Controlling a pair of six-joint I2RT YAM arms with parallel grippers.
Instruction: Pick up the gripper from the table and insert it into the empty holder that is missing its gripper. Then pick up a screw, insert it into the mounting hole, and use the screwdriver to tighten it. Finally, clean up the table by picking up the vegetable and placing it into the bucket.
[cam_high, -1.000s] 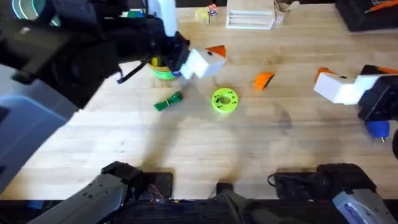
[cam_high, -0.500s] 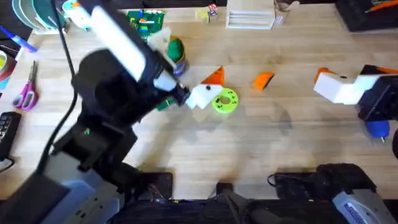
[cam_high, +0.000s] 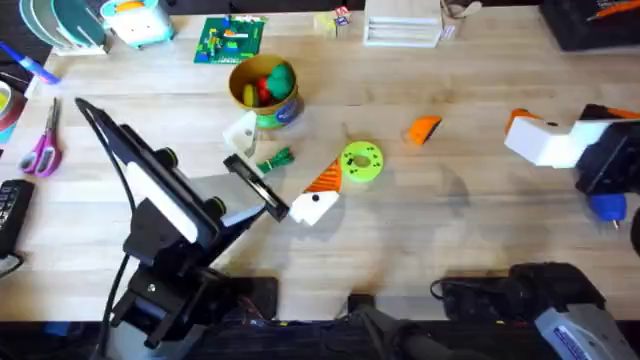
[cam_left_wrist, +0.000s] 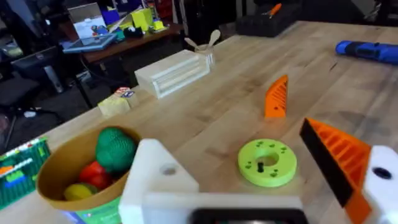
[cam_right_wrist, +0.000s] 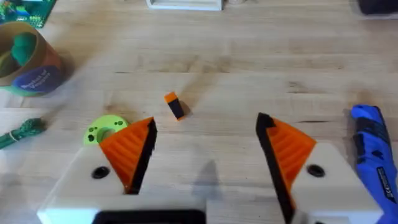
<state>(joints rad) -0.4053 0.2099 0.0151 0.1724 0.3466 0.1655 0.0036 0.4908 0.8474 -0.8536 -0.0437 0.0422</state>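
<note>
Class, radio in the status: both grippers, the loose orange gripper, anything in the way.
Left gripper open, empty. Right gripper open, empty. Orange gripper untouched on table. Green disc sits between it and left gripper.

surface: light wood table (cam_high: 470, 240) | beyond: cluttered desk (cam_left_wrist: 118, 46), black chair (cam_left_wrist: 18, 93)

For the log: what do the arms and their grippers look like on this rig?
Both arms are black with jointed links. The left gripper and right gripper have chunky white finger bodies carrying orange ribbed pads edged in black (the left gripper's left finger has no pad), each body with a round fastener hole. The left arm's upper link has a white face.
</note>
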